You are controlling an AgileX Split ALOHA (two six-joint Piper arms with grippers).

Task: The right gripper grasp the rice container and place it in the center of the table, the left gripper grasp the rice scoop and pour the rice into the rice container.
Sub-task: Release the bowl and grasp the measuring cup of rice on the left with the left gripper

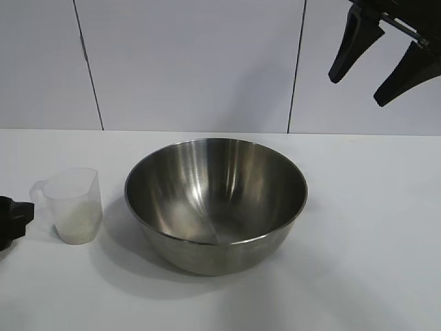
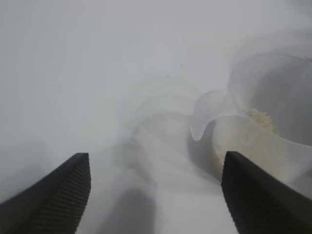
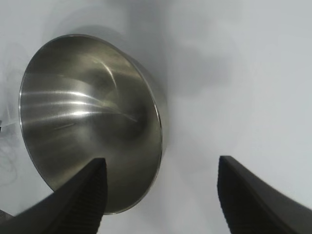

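Exterior: rice container (image 1: 216, 201) mid-table (image 1: 372, 227), rice scoop (image 1: 71, 203) with rice (image 1: 78, 223) just beside it; right gripper (image 1: 375, 58) high above, jaws apart, holding nothing. Left wrist: left gripper (image 2: 156, 195) jaws apart, scoop handle nearby, not gripped. Right wrist: container below spread fingers (image 3: 78, 204).

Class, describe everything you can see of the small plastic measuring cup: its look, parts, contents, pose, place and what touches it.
The rice scoop is a small translucent plastic cup, tapering toward its base, with a side handle and a pouring lip. It stands upright on the white table, left of the steel bowl and apart from it. A low heap of off-white rice fills its bottom. The open left gripper sits just short of it; nothing grips it.
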